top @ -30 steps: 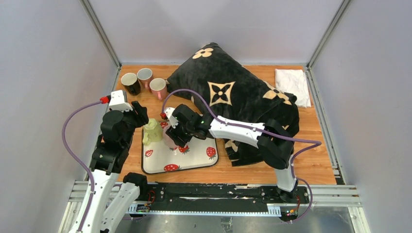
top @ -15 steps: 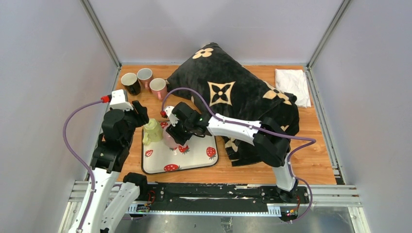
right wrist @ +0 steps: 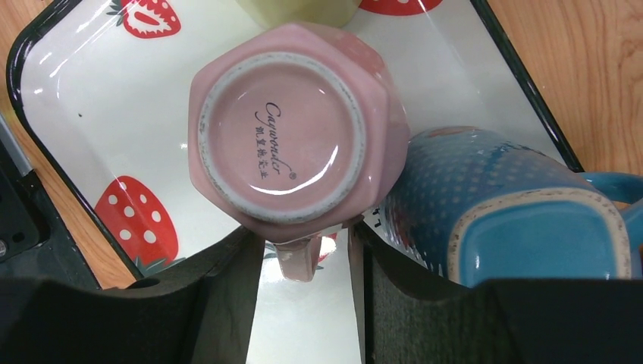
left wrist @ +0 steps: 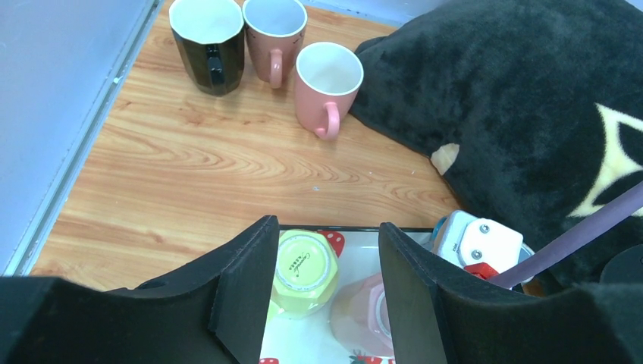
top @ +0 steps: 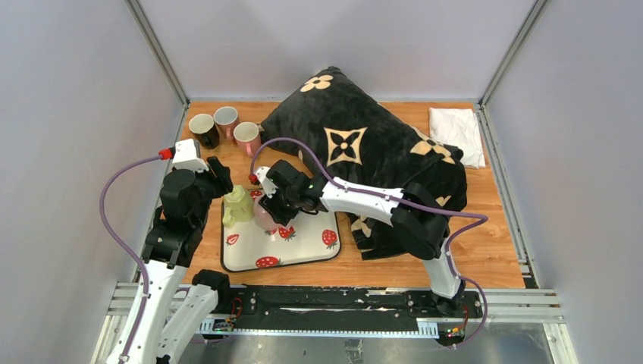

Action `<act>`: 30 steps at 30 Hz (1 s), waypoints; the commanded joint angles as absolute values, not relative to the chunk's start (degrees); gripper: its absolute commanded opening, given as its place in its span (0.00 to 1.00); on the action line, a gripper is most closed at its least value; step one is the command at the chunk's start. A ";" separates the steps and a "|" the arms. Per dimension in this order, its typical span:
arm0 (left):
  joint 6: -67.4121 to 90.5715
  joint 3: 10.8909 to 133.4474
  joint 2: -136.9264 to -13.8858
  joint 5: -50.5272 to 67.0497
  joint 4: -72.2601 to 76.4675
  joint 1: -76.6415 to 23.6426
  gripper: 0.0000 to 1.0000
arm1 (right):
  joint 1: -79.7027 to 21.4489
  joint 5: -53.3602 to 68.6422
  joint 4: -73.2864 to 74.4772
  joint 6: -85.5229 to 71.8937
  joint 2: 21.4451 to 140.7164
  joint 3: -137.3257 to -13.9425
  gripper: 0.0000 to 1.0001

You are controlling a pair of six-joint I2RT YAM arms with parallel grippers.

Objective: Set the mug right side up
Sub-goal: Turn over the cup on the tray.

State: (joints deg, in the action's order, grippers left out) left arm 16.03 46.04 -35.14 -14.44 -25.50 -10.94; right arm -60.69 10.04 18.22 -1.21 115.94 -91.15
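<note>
Right wrist view alone shows a blue mug [right wrist: 485, 205] upside down, just beside the inverted pink mug [right wrist: 284, 129] near the tray's [right wrist: 91, 91] far edge. The right end effector [right wrist: 299, 250] fingers stand apart, straddling the pink handle. Left wrist view adds 3 upright mugs [left wrist: 274, 30] near the surface's far-left corner. The left end effector [left wrist: 326, 227] is parted, high above an inverted yellow mug [left wrist: 302, 269]. Top view: the right arm [top: 364, 199] stretches leftward, low over the surface.

Tray [top: 303, 246] on table [top: 493, 250], near left. On tray, in row: left inverted mug [top: 238, 205], middle inverted mug [right wrist: 288, 136], right inverted mug [right wrist: 493, 205] just beside. Behind tray, back left: three upright mugs [top: 226, 125]. Right of those: cushion [top: 364, 144]. Back right corner: folded cloth [top: 457, 133].
</note>
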 commanded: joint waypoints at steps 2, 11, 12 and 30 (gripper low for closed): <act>15.38 45.63 -34.98 -15.12 -23.84 -10.72 0.59 | -60.20 10.07 18.81 -0.24 117.51 -93.24 0.48; 15.38 45.62 -35.04 -15.29 -23.85 -10.72 0.59 | -60.12 9.74 18.83 -0.25 118.18 -93.51 0.44; 15.33 45.64 -34.99 -15.29 -23.83 -10.72 0.59 | -60.12 9.61 18.81 -0.25 118.21 -93.55 0.43; 15.19 45.62 -35.11 -15.64 -23.64 -10.63 0.60 | -60.17 9.51 18.90 -0.25 116.38 -93.01 0.04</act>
State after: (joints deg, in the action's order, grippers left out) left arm 15.97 46.04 -35.14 -14.66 -25.45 -10.94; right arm -60.69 9.96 18.13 -0.56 117.30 -91.50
